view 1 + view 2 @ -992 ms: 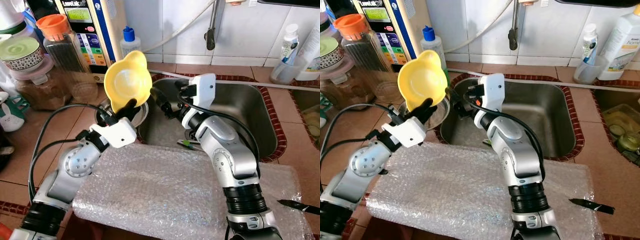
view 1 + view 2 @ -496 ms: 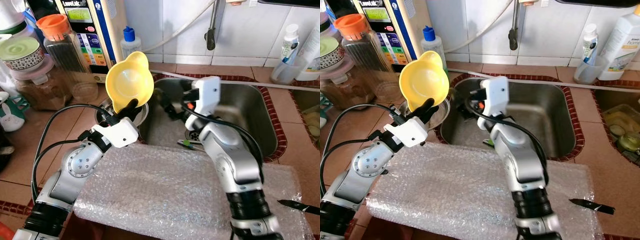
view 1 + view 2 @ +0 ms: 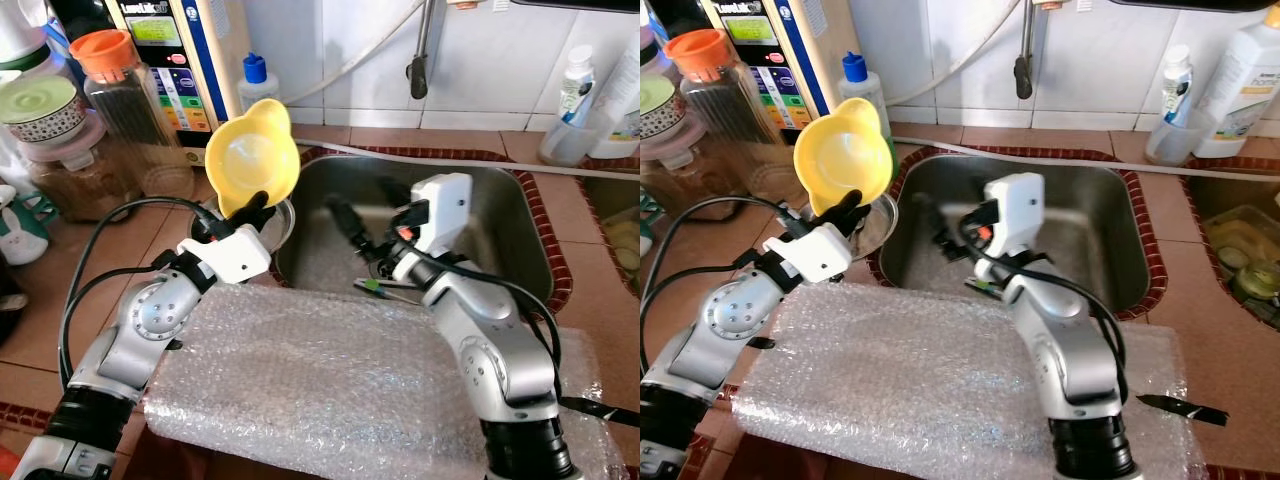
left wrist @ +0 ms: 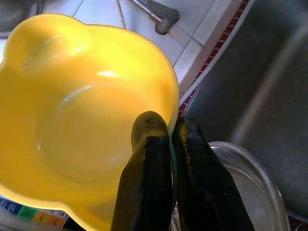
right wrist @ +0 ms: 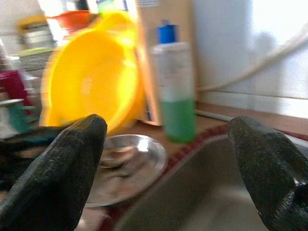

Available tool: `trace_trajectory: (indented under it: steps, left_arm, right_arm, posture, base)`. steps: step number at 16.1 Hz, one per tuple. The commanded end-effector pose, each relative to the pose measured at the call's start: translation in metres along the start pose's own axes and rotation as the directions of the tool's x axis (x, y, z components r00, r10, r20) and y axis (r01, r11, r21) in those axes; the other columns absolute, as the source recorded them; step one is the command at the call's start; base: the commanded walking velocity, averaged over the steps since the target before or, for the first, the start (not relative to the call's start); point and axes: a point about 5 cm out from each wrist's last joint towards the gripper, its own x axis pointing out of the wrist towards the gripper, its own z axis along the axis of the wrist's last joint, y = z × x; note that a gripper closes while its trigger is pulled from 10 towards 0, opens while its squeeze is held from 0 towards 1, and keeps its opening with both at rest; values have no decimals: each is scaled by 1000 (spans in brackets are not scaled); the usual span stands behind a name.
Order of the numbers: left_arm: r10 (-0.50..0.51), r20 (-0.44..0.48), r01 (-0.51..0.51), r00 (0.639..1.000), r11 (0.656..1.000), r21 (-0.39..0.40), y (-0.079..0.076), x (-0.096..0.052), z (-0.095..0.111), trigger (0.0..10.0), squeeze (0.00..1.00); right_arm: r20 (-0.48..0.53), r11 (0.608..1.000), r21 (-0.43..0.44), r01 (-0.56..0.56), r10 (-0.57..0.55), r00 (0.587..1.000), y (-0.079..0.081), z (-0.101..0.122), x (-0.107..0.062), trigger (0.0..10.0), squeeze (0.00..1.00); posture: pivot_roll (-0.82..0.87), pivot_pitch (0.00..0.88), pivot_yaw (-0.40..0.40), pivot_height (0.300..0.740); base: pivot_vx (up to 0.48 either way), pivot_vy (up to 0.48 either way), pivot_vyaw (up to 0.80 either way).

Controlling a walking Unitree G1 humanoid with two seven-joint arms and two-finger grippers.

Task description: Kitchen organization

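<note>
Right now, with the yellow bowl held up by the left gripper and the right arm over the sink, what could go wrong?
The left gripper pinches only the rim of the yellow bowl, which is tilted on edge; it could slip and drop onto the metal dish below. The right gripper, open over the sink, is close to the bowl, so the arms could bump. The bubble wrap could snag an elbow.
</note>
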Motion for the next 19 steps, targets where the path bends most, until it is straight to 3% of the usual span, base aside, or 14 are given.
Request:
trace_trajectory:
  steps: [1,9,13,15,16,19]
  left_arm:
    - [-8,30,7,1000,1000,25,-2,2,5,10000,0]
    - [15,127,-23,992,998,65,-11,0,22,10000,0]
    - [16,143,-25,990,998,56,-17,2,27,10000,0]
    - [17,145,-25,989,998,56,-17,2,28,10000,0]
    - [15,144,-23,989,998,56,-17,2,28,10000,0]
    - [16,142,-24,990,998,55,-18,2,28,10000,0]
  right_arm:
    - [23,999,16,-31,30,999,9,6,3,10000,0]
    - [66,999,40,27,-30,997,6,20,36,10000,0]
    - [16,997,81,9,-10,1000,16,9,56,10000,0]
    - [-18,996,84,12,-11,1000,18,2,61,4157,0]
    - [-25,996,94,9,-7,1000,20,0,64,0,0]
    - [-30,996,83,29,-26,999,21,-1,68,0,0]
  posture:
    - [-182,123,109,740]
    - [-169,120,102,740]
    - [-163,117,92,740]
    - [-156,116,86,740]
    - [-156,116,86,740]
    - [-155,113,85,740]
  base:
    - [0,0,0]
    - [0,0,0]
    - [0,0,0]
    - [0,0,0]
    - [0,0,0]
    - [0,0,0]
